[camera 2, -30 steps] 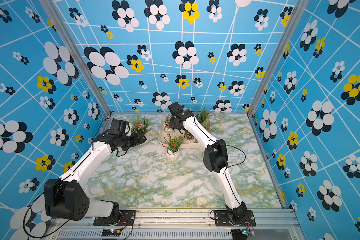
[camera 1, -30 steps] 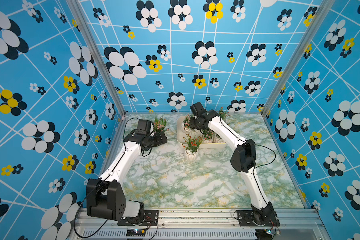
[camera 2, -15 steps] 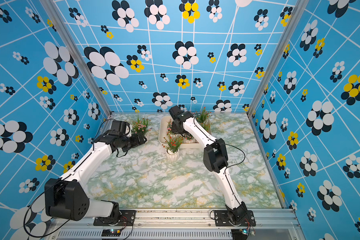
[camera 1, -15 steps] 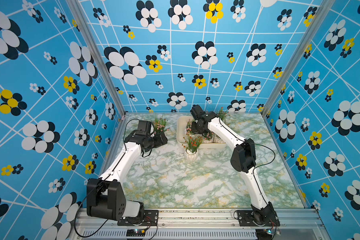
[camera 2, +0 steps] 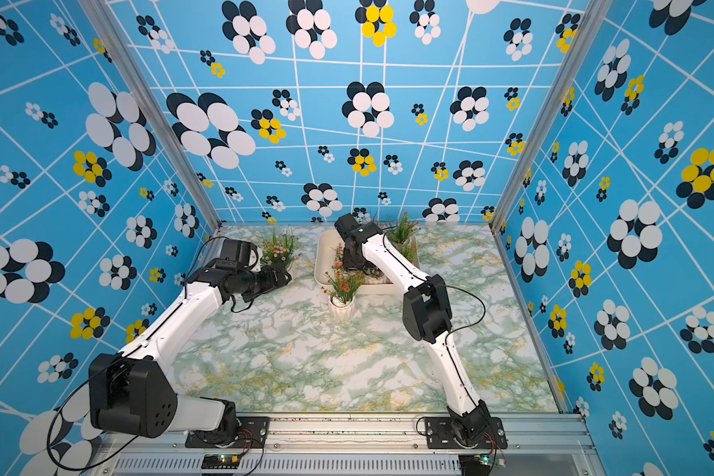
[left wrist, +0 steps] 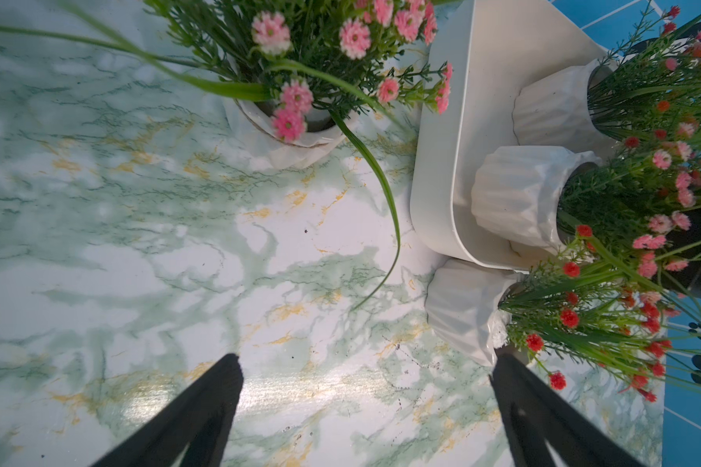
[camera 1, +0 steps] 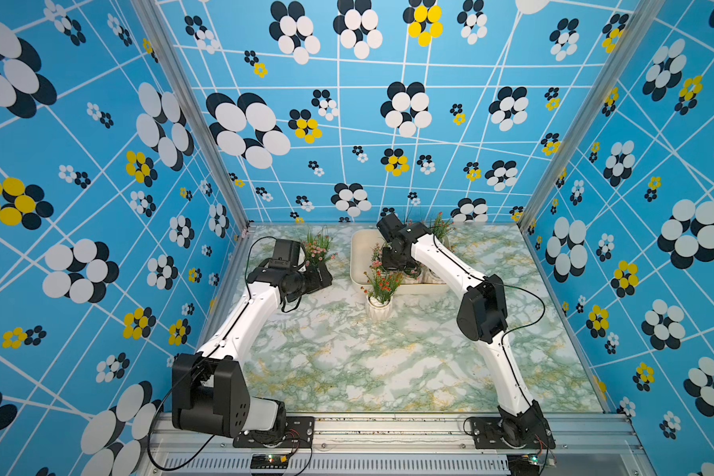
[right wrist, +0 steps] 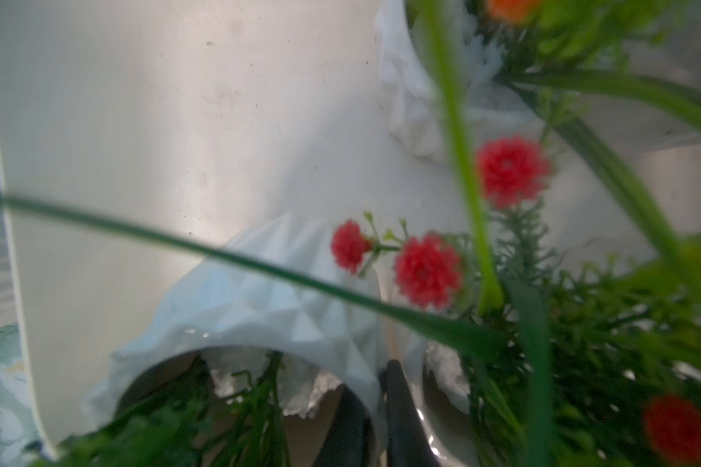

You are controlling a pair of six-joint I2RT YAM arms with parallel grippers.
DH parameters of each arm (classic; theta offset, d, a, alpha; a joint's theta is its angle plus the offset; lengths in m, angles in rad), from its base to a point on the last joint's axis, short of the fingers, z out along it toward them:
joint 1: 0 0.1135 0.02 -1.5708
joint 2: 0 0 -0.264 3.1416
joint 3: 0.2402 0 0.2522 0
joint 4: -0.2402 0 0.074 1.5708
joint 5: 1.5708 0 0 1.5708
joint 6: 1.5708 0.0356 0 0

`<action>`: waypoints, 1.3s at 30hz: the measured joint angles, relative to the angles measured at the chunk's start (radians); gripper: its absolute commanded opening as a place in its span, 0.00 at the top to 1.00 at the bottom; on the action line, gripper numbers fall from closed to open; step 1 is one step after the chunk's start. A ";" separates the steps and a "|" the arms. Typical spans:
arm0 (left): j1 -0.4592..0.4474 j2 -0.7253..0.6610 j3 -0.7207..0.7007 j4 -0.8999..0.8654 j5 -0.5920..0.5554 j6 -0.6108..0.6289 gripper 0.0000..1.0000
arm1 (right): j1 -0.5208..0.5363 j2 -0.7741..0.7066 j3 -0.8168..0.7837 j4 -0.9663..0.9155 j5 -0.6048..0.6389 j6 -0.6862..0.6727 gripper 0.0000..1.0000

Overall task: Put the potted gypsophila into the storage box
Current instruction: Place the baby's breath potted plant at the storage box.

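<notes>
The storage box (camera 1: 357, 257) (camera 2: 321, 257) (left wrist: 433, 170) is a cream-white bin at the back of the table. My right gripper (right wrist: 375, 374) (camera 1: 394, 263) reaches down into it, shut on the rim of a white faceted pot of pink-flowered gypsophila (right wrist: 268, 299), one finger inside the rim and one outside. A second pot (right wrist: 405, 93) stands in the box close by. My left gripper (left wrist: 369, 360) (camera 1: 322, 276) is open over bare table, beside a pink-flowered pot (camera 1: 316, 249) (left wrist: 292, 141). A red-flowered pot (camera 1: 379, 303) (left wrist: 462, 311) stands on the table against the box's front.
The marble-patterned table (camera 1: 347, 362) is walled by blue flowered panels (camera 1: 347, 123) at the back and both sides. The right arm's elbow (camera 1: 480, 309) hangs over the table's right half. Long green leaves (left wrist: 381, 182) trail from the pink pot toward the box.
The right wrist has sunk slightly over the box, still holding the pot. The left arm has stayed put with its jaws open.
</notes>
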 measured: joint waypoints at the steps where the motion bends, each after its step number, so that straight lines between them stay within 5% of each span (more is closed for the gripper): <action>1: 0.000 0.000 0.000 0.000 0.001 -0.003 0.01 | 0.001 0.000 0.000 -0.005 0.003 -0.003 1.00; 15: 0.000 0.000 0.000 0.001 0.003 -0.011 0.00 | 0.008 0.000 0.002 -0.033 0.008 -0.027 1.00; 30: 0.000 0.000 0.000 0.001 0.003 -0.015 0.01 | 0.009 0.000 0.018 -0.035 -0.015 -0.044 0.82; 39: 0.000 0.000 0.000 0.001 0.003 -0.015 0.01 | 0.009 0.000 0.043 -0.034 -0.014 -0.045 0.80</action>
